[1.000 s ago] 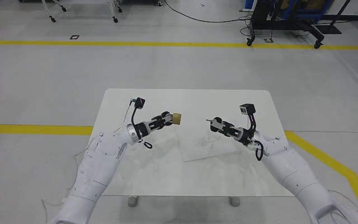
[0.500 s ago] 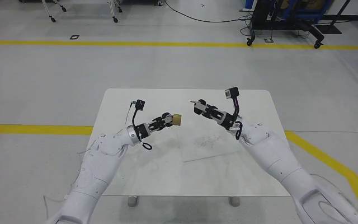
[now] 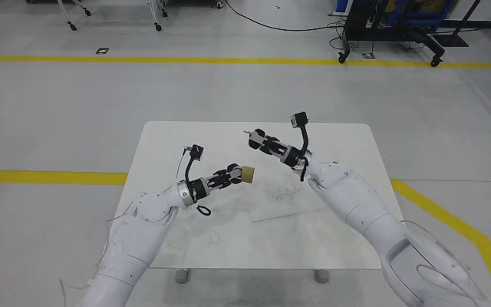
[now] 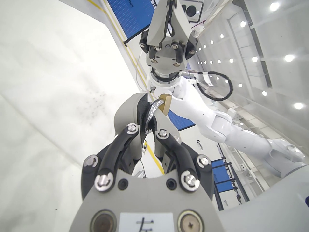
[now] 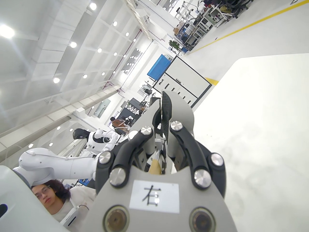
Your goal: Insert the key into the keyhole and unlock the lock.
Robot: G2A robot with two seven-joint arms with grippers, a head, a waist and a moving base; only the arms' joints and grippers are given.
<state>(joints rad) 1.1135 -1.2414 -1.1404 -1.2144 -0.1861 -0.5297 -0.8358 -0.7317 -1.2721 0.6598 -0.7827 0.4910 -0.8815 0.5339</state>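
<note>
Spanning the lower middle of the top view, the white table lies beneath the 2 arms. The left gripper, just left of frame centre, is closed on the lock. In the left wrist view its fingers pinch the silver shackle, and the brass body juts past their tips. The right gripper, higher in the top view and slightly to the right, is pinched tight on the key, whose blade sticks out toward the frame's left. The key sits directly above the lock in the frame, the 2 well apart and both clear of the table top.
</note>
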